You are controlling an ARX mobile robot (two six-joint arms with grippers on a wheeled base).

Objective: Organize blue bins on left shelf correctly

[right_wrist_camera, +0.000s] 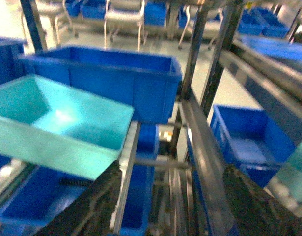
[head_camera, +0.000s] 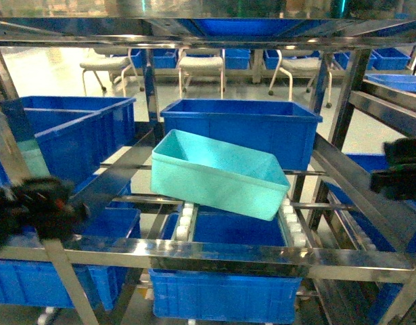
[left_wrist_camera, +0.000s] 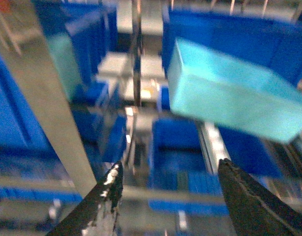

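Note:
The turquoise blue bin (head_camera: 218, 172) lies skewed and tilted on the white roller tracks (head_camera: 185, 221) of the steel middle shelf (head_camera: 214, 254), in front of a dark blue tub (head_camera: 245, 128). My left gripper (head_camera: 38, 203) hovers at the shelf's left front post. It is open and empty (left_wrist_camera: 168, 169), and the bin (left_wrist_camera: 229, 93) lies ahead to its upper right. My right gripper (head_camera: 400, 172) hangs outside the rack's right side, apart from the bin. It is open (right_wrist_camera: 173, 184) with nothing held, and the bin (right_wrist_camera: 57, 125) is to its left.
Dark blue tubs fill the tiers around: one at left (head_camera: 72, 132), one below the tracks (head_camera: 228, 288), others at right (right_wrist_camera: 249, 142). A slanted steel beam (right_wrist_camera: 202, 147) runs just ahead of the right gripper. Chairs (head_camera: 201, 68) stand behind.

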